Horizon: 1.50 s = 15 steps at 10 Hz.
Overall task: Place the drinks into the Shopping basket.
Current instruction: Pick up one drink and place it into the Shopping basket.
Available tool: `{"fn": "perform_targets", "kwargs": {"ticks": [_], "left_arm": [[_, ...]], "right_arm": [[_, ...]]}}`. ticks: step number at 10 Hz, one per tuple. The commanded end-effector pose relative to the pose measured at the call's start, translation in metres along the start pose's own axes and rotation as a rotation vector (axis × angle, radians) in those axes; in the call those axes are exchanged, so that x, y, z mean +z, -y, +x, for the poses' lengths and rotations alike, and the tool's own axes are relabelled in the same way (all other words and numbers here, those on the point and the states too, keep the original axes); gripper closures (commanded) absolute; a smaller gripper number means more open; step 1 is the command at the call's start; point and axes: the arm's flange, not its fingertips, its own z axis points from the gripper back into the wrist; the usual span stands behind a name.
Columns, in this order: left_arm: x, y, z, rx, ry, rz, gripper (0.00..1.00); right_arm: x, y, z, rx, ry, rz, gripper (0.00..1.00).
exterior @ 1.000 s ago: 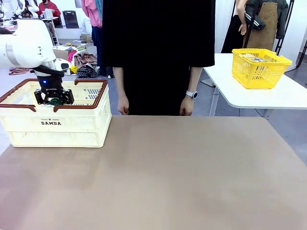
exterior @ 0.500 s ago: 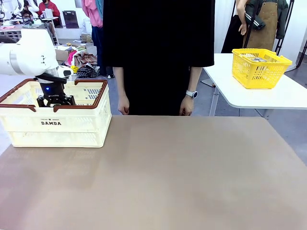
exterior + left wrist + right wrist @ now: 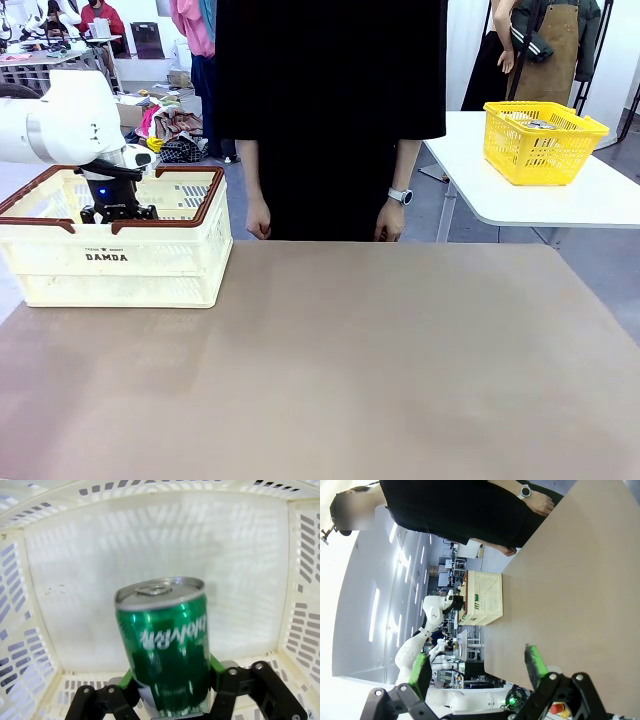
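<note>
The green can (image 3: 165,650), one of the drinks, has a silver top and white lettering. In the left wrist view it sits between the green pads of my left gripper (image 3: 170,677), which is shut on it just above the white floor of the Shopping basket (image 3: 20,670). From the front, my left gripper (image 3: 117,212) is sunk inside the cream, brown-rimmed Shopping basket (image 3: 150,265) at the table's far left, and the basket wall hides the can. My right gripper (image 3: 477,669) is open and holds nothing, hanging off the table's near edge.
A person in black stands at the far edge, hands (image 3: 258,222) hanging by the table. A yellow mesh basket (image 3: 540,140) sits on a white side table at the right. The brown tabletop (image 3: 380,360) is bare.
My left gripper has sunk lower into the Shopping basket with the green can, which has dropped behind the basket wall in the front view. The right arm has not moved.
</note>
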Motion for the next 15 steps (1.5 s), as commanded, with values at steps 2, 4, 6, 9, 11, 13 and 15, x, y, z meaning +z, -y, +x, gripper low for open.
{"fn": "perform_targets", "kwargs": {"ticks": [2,4,6,9,11,13,15], "left_arm": [[0.015,-0.003,-0.005,0.016,0.055,0.004,0.00],[0.015,-0.003,-0.007,0.009,0.058,0.001,0.00],[0.016,-0.003,-0.007,0.004,0.057,0.001,0.00],[0.061,-0.023,-0.024,0.019,0.092,-0.046,0.00],[0.142,-0.046,-0.049,0.085,0.200,-0.188,0.00],[0.201,-0.063,-0.071,0.306,0.321,-0.521,0.00],[0.217,-0.107,-0.112,0.140,0.212,-0.855,0.00]], "right_arm": [[-0.001,-0.002,0.004,0.024,0.015,0.024,0.00],[-0.001,-0.002,0.004,0.024,0.015,0.024,0.00],[-0.001,-0.002,0.004,0.024,0.015,0.024,0.00],[-0.001,-0.002,0.004,0.024,0.015,0.024,0.00],[-0.001,-0.002,0.004,0.024,0.015,0.024,0.00],[-0.001,-0.002,0.004,0.024,0.015,0.024,0.00],[-0.001,-0.002,0.004,0.024,0.015,0.024,0.00]]}}
